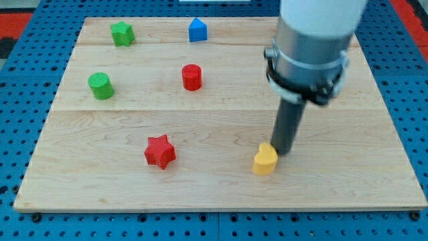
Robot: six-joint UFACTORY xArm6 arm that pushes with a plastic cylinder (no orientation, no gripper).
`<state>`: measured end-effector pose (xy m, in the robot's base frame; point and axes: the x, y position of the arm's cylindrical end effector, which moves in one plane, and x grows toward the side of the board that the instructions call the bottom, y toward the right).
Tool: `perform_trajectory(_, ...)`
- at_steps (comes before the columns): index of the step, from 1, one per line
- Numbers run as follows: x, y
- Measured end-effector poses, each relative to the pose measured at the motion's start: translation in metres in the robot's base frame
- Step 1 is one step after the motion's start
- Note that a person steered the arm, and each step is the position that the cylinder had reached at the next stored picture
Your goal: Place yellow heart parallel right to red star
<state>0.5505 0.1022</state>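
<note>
The yellow heart [265,159] lies on the wooden board [221,194], directly at my tip [281,152]. The tip stands at the heart's upper right edge and appears to touch it; we cannot confirm contact with certainty. We carry no pincer: the arm ends in a straight dark rod, so nothing opens, closes or clamps, and nothing is held.

The red star [160,150] lies well to the view's left of the tip, at nearly the same height in the view as the heart, with bare board between them.

The red cylinder [192,77] stands up and to the left of the tip. The blue block [197,30], with a peaked top, sits farther up, near the board's top edge. The green cylinder [101,86] lies far left of the tip. The green star [122,33] occupies the upper left corner area.
</note>
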Motion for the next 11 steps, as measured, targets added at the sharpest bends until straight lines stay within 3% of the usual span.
perform_trajectory(1,0.025,0.026)
perform_trajectory(2,0.037,-0.018)
perform_trajectory(3,-0.019,-0.016)
perform_trajectory(4,-0.018,-0.045)
perform_trajectory(5,0.020,0.003)
perform_trajectory(6,0.016,-0.051)
perform_trajectory(7,-0.050,-0.026)
perform_trajectory(8,-0.005,-0.006)
perform_trajectory(9,0.058,-0.032)
perform_trajectory(10,-0.009,-0.042)
perform_trajectory(11,-0.038,-0.088)
